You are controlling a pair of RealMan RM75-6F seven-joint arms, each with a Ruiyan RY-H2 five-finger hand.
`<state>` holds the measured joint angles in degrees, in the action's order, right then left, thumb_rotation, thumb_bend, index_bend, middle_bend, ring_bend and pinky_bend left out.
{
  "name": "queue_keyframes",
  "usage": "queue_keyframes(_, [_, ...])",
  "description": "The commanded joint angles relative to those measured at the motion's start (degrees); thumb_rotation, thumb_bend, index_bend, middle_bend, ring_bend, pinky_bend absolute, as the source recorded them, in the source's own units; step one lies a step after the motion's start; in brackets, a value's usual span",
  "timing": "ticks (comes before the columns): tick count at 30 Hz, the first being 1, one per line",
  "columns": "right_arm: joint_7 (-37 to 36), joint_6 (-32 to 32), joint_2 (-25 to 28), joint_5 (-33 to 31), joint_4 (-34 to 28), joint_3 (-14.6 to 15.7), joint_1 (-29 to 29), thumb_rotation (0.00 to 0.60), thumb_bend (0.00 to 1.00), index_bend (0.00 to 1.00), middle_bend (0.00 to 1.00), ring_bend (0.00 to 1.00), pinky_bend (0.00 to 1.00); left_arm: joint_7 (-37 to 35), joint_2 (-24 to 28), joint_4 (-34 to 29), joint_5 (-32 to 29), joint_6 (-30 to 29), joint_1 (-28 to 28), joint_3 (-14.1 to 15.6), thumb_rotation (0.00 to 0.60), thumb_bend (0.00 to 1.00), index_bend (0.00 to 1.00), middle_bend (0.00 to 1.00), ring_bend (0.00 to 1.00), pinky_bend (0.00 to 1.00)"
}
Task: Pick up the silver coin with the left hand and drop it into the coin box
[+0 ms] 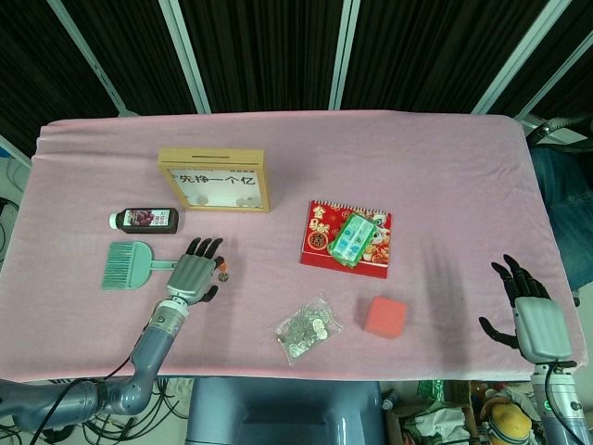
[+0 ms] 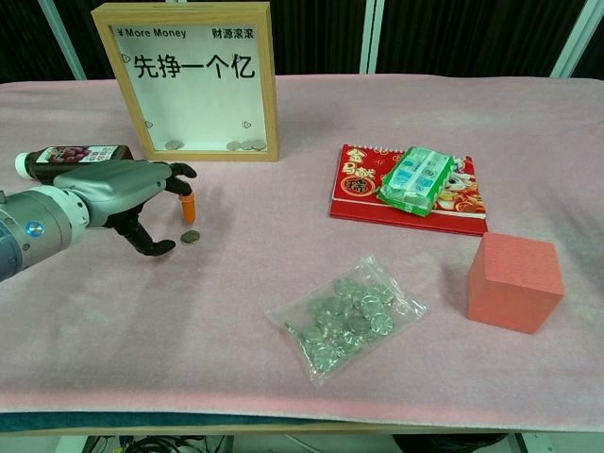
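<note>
Starting at the left, we see the left hand hovering low over the pink desk, fingers apart and curved down, gripping nothing. The silver coin lies flat on the desk just beside the thumb tip, under an orange-tipped finger; we cannot tell whether either touches it. The coin box stands upright at the hand's one o'clock. A bag of coins lies at its four o'clock. Far right, our right hand hovers open, fingers spread, holding nothing.
</note>
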<state>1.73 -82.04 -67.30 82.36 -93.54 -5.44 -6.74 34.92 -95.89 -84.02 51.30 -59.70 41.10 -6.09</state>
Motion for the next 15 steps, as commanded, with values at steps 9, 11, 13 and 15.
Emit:
queue_keyframes(9, [-0.1,-0.1,0.1,0.3,0.0,0.1,0.0,0.6,0.16,0.12,0.01,0.09,0.19,0.2,-0.1,-0.6,0.8,-0.4,0.0,-0.1,0.6,0.35,0.41,0.03,0.0,0.0])
queue_keyframes(11, [-0.2,-0.1,0.1,0.3,0.0,0.1,0.0,0.6,0.16,0.12,0.01,0.09,0.19,0.4,-0.1,-0.6,0.7,-0.3,0.0,0.0,0.6,0.35,0.41,0.03,0.0,0.0])
queue_keyframes(13, [-0.2,-0.1,0.1,0.2,0.0,0.1,0.0,0.6,0.16,0.12,0.01,0.09,0.19,0.6,-0.1,-0.6,0.5,-0.2,0.1,-0.1,0.6,0.35,0.41,0.03,0.0,0.0])
queue_keyframes(15, [-0.2,0.0,0.1,0.1,0.0,0.0,0.0,0.6,0.16,0.12,0.01,0.09,0.19,0.5,-0.1,-0.6,0.4,-0.1,0.1,-0.2,0.6,0.35,0.41,0.03,0.0,0.0])
